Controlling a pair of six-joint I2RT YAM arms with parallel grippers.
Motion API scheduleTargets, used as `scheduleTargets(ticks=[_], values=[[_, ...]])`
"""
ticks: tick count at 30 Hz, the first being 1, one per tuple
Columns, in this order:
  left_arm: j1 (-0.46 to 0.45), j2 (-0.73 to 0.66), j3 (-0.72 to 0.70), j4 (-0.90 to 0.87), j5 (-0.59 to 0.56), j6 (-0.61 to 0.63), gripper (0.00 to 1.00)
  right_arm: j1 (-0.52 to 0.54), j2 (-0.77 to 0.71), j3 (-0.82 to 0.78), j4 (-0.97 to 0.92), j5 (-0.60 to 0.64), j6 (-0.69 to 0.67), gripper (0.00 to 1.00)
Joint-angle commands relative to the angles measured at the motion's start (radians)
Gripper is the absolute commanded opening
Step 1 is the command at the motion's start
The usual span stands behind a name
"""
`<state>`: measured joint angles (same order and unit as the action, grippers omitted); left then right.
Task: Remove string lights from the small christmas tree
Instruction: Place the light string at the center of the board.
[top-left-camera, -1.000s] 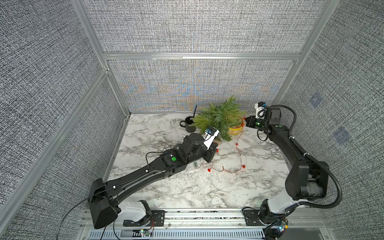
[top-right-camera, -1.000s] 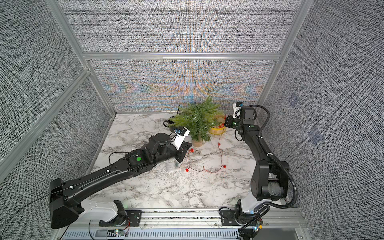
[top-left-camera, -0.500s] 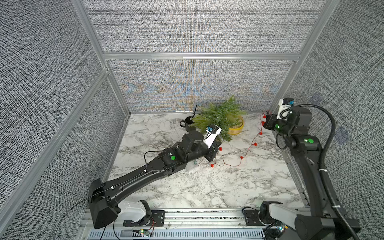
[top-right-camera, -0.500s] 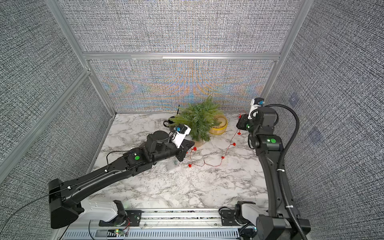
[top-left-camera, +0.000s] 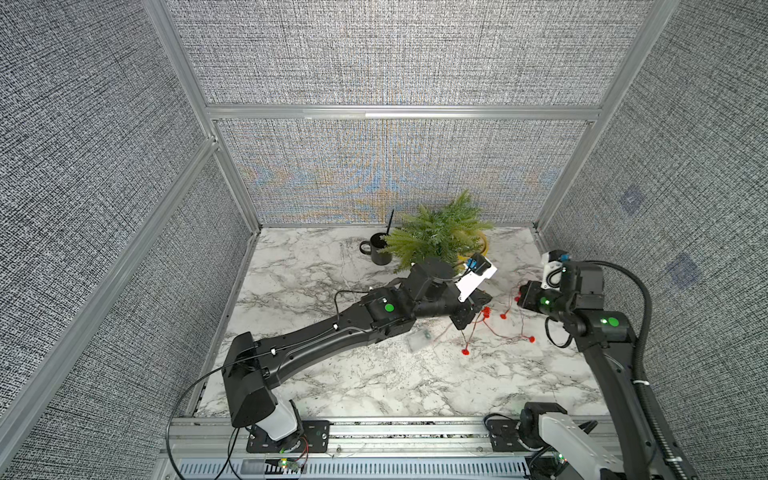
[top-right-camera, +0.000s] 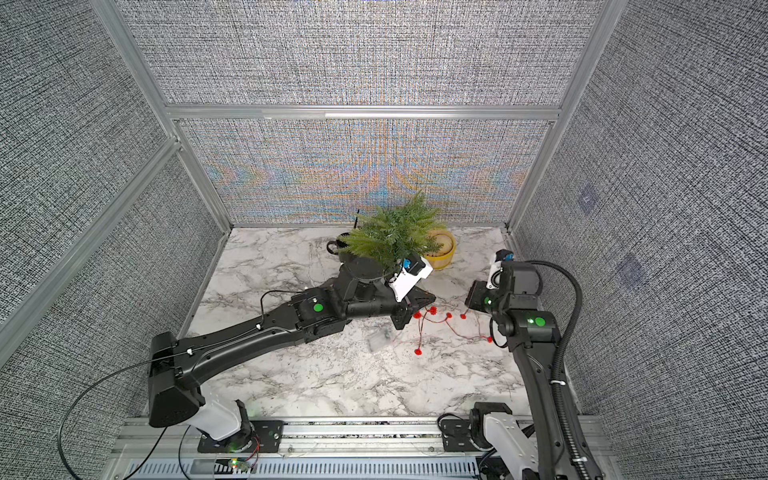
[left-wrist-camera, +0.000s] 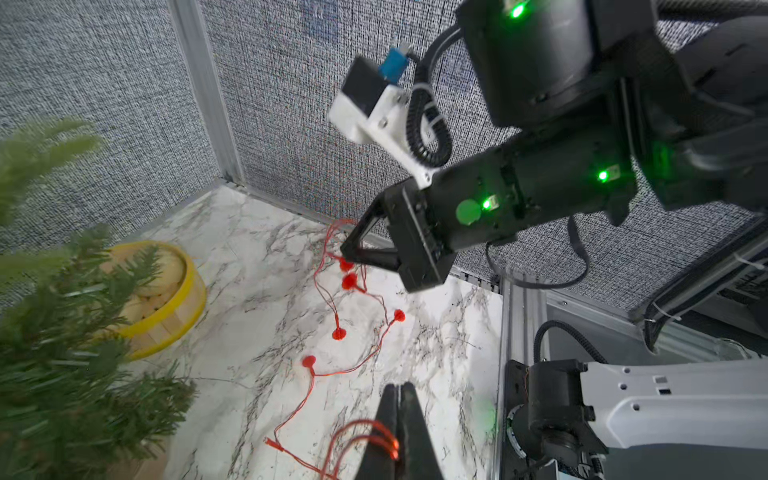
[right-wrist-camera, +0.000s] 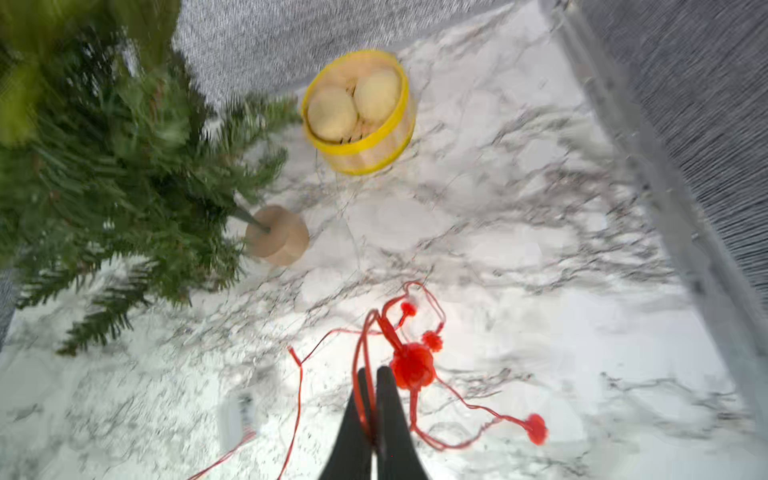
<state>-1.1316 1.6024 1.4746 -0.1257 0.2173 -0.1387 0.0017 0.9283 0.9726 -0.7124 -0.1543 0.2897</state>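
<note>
2 grips on string lights (top-left-camera: 503, 316): left pincer (left-wrist-camera: 398, 392) and right pincer (right-wrist-camera: 371, 376) clamped shut, wire slack side-to-side between.

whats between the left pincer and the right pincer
Only the string lights: red wire and bulbs run from the shut right pincer to the shut left pincer, over bare marble tabletop. The left wrist view shows it best.

No text, label, brand or number is readable on anything here.

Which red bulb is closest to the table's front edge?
The small round red bulb nearest the small clear plastic box on the white marble table; all others are farther back.
</note>
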Motion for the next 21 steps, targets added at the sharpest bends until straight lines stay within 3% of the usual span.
scheduleTargets(ticks=[1,5,7,11,13,18,21], values=[[0.001,0.009,-0.019,0.033,-0.022,-0.004,0.0,0.04,0.02,-0.076,0.007,-0.072,0.065,0.0],[0.0,0.01,-0.073,0.034,-0.06,-0.015,0.04,0.087,0.067,-0.134,0.01,-0.01,0.098,0.0],[0.0,0.011,-0.102,0.032,-0.081,-0.023,0.11,0.089,0.092,-0.131,0.009,0.021,0.094,0.16],[0.0,0.025,-0.146,0.036,-0.112,-0.046,0.21,0.09,0.135,-0.109,0.021,0.077,0.079,0.39],[0.0,0.033,-0.162,0.019,-0.155,-0.064,0.32,0.091,0.155,-0.086,0.005,0.127,0.07,0.5],[0.0,0.007,-0.245,0.014,-0.233,-0.115,0.46,0.089,0.142,-0.084,0.082,0.341,0.058,0.7],[0.001,-0.031,-0.282,-0.014,-0.298,-0.126,0.5,0.086,0.143,-0.131,0.229,0.404,0.008,0.73]])
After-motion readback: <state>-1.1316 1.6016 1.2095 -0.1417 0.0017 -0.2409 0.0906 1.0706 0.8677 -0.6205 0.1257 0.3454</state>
